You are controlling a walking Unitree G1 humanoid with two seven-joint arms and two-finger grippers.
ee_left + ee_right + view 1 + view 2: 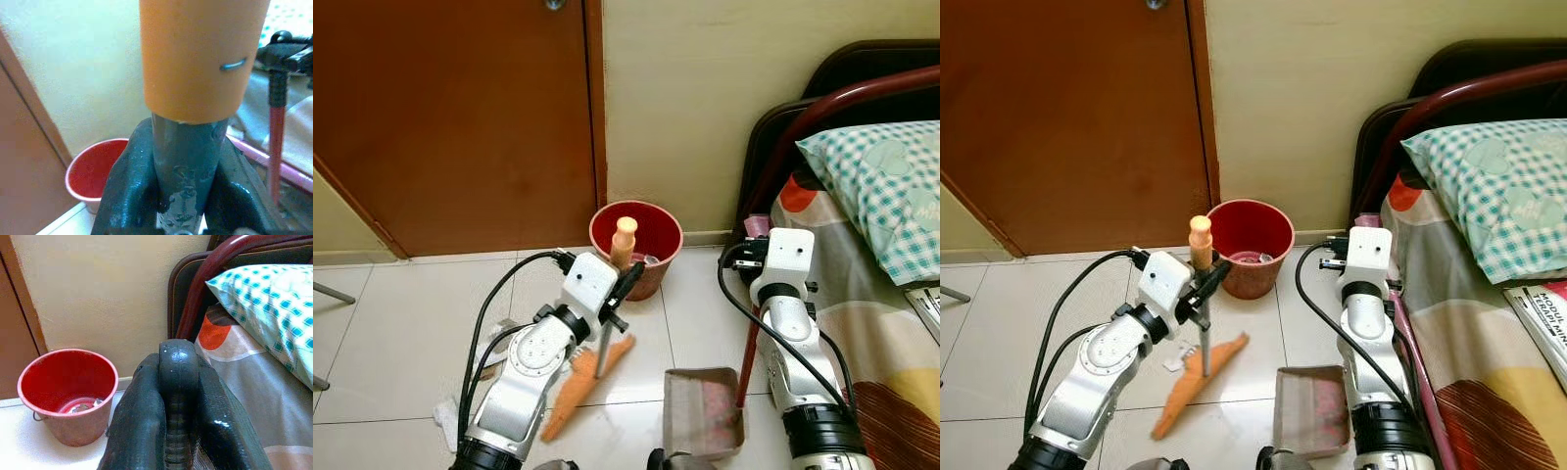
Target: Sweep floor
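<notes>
On the pale tiles before the door [450,117], the left gripper [625,279] is clamped on the grey shaft of the broom [1197,377], just under its orange cap, while the orange head rests aslant on the floor. The right gripper [178,396] is closed around the black grip of the dustpan [703,411], whose red handle rises beside the bed [1489,323] and whose tray sits flat on the tile with its mouth toward the broom. Both tools look ready, so the step in hand seems to be drawing dirt into the pan. To do it well, the head should stay pressed flat and travel in short, low strokes toward the pan's lip, with the lip held tight to the floor so nothing slips beneath; scraps of paper [445,416] near the left arm would need a longer reach back. Room is tight: the bucket [636,245] stands just beyond the broom against the wall [705,98], the bed frame runs close along the right arm, and the pan handle is nearly against it. Open floor lies mainly to the left, toward the door, so strokes are best started there and carried rightward. A tall swing of the shaft risks knocking the bucket, and the left arm's cables hang close to the head's path.
</notes>
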